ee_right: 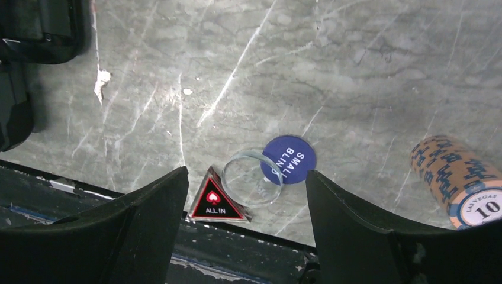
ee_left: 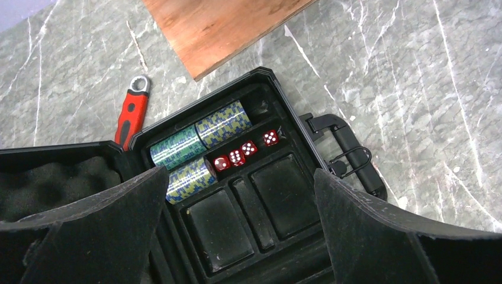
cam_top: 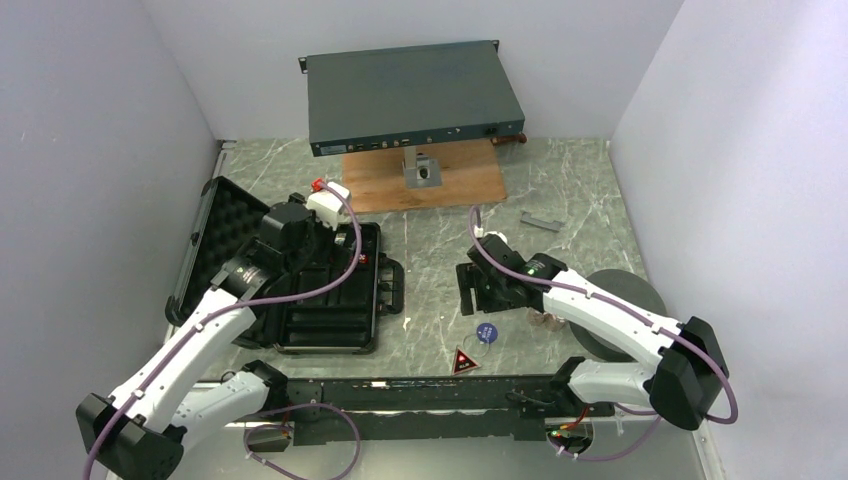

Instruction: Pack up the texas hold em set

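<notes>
The black case (cam_top: pixel 330 290) lies open at the left, its foam-lined lid (cam_top: pixel 225 235) raised. In the left wrist view the case tray (ee_left: pixel 266 195) holds three chip stacks (ee_left: pixel 201 139) and several red dice (ee_left: pixel 245 151); its handle (ee_left: pixel 349 154) is at the right. My left gripper (ee_left: pixel 237 236) is open and empty above the tray's bare compartments. My right gripper (ee_right: pixel 245 231) is open and empty above the red "ALL IN" triangle (ee_right: pixel 215 198), a clear disc (ee_right: pixel 253 176) and the blue "SMALL BLIND" disc (ee_right: pixel 288 160). An orange chip stack (ee_right: pixel 459 180) lies to its right.
A flat grey rack unit (cam_top: pixel 415 95) stands on a wooden board (cam_top: pixel 425 180) at the back. A red wrench (ee_left: pixel 133 112) lies behind the case. A dark round disc (cam_top: pixel 625 310) lies at the right. A black rail (cam_top: pixel 420 400) runs along the front edge.
</notes>
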`<action>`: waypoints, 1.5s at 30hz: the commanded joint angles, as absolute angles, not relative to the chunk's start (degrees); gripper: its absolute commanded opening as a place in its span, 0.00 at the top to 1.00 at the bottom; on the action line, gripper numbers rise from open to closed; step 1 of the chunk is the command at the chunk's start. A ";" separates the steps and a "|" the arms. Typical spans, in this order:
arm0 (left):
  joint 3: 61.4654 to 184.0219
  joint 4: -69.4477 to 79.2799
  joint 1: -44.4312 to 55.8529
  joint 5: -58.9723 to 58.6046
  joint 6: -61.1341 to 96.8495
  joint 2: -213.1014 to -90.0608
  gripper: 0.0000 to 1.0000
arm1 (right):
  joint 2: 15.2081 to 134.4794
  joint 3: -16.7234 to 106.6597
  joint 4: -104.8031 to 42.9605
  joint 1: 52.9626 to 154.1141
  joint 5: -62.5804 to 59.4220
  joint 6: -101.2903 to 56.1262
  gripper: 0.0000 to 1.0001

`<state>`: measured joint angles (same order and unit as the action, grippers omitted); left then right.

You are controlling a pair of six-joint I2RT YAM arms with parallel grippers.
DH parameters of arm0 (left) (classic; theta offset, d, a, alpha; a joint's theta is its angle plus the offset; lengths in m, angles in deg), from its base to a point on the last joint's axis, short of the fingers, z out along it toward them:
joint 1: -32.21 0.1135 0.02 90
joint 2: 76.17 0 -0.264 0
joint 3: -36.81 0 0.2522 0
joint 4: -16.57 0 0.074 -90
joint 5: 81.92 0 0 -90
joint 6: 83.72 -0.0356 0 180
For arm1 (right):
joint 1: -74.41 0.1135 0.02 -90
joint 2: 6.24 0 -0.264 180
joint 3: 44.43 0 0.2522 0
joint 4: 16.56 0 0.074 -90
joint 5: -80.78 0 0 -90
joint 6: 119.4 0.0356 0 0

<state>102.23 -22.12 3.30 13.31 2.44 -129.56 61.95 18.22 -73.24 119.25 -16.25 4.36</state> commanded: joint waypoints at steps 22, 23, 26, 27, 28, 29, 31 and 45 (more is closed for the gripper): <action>103.40 -22.31 -0.02 18.58 0.54 -130.36 0.00 | 66.06 11.97 -72.87 119.41 -12.23 14.33 0.20; 103.40 -22.32 -0.04 18.55 0.71 -130.40 0.00 | 65.95 11.54 -72.90 119.46 -12.34 15.19 0.20; 103.39 -22.24 -0.02 18.19 0.82 -130.57 0.00 | 65.49 10.27 -72.50 119.57 -12.23 17.13 0.20; 103.40 -22.19 -0.11 18.14 0.83 -130.62 0.00 | 65.15 9.90 -72.20 119.50 -12.21 17.64 0.19; 103.40 -22.18 -0.12 18.21 0.83 -130.66 0.00 | 65.02 9.55 -71.98 119.50 -12.19 18.04 0.18; 103.33 -22.15 -0.18 18.33 0.89 -130.67 0.00 | 64.90 9.31 -71.72 119.54 -12.03 18.40 0.17; 103.24 -22.16 -0.25 18.57 0.83 -130.59 0.00 | 64.65 8.99 -71.29 119.54 -11.76 19.01 0.15; 103.29 -22.23 -0.57 19.14 0.55 -131.18 0.00 | 66.25 8.50 -68.65 119.68 -10.14 18.71 0.08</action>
